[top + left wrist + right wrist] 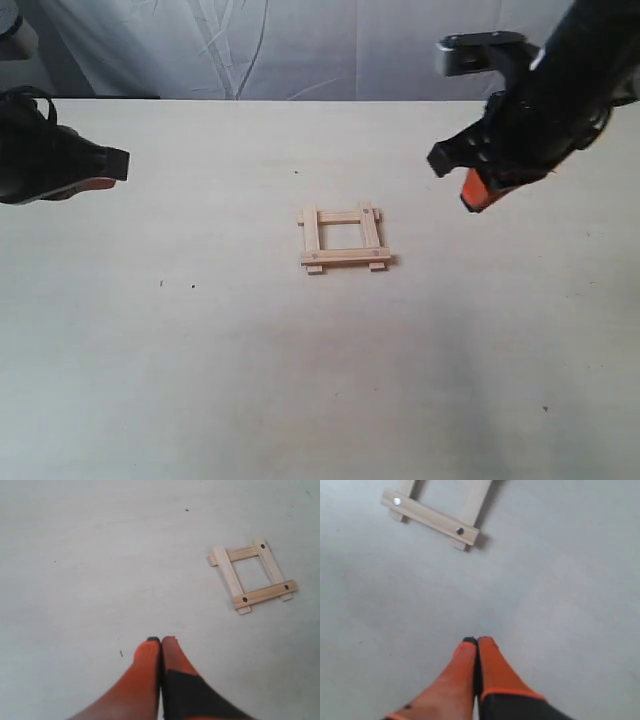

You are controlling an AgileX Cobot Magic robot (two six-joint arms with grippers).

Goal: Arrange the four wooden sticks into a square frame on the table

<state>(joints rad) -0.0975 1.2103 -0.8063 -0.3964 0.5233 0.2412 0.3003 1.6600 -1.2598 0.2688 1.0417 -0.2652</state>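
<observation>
Four pale wooden sticks lie overlapped at the corners as a small square frame in the middle of the cream table. The left wrist view shows the whole frame, with dark holes near the stick ends. Only one side of the frame and two stick ends show in the right wrist view. My left gripper hovers far to the left of the frame, its orange fingers pressed together and empty. Up and to the right of the frame, my right gripper is shut too, holding nothing.
A grey-white cloth backdrop hangs behind the table's far edge. A few tiny dark specks mark the tabletop left of the frame.
</observation>
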